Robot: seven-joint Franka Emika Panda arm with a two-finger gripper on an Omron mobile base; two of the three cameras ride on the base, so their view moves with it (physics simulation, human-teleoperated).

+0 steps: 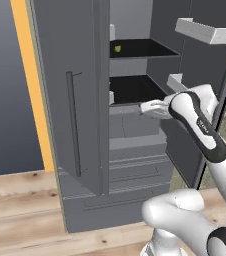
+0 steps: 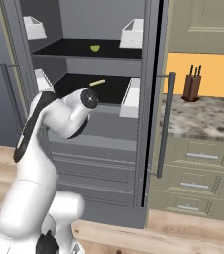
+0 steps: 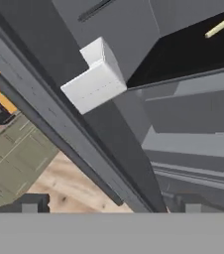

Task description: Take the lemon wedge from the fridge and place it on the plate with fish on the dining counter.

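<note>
The fridge stood open, the lemon wedge on its upper shelf; the hand hung open, empty, by the lower shelf.

My arm reads as smooth glossy white plastic with dark matt joints. The fridge looks like matt dark-grey painted metal, its handle the same finish. Shelves appear flat black and smooth. Door bins look like matt white plastic. The floor is pale grained wood. The counter shows mottled polished stone.
</note>
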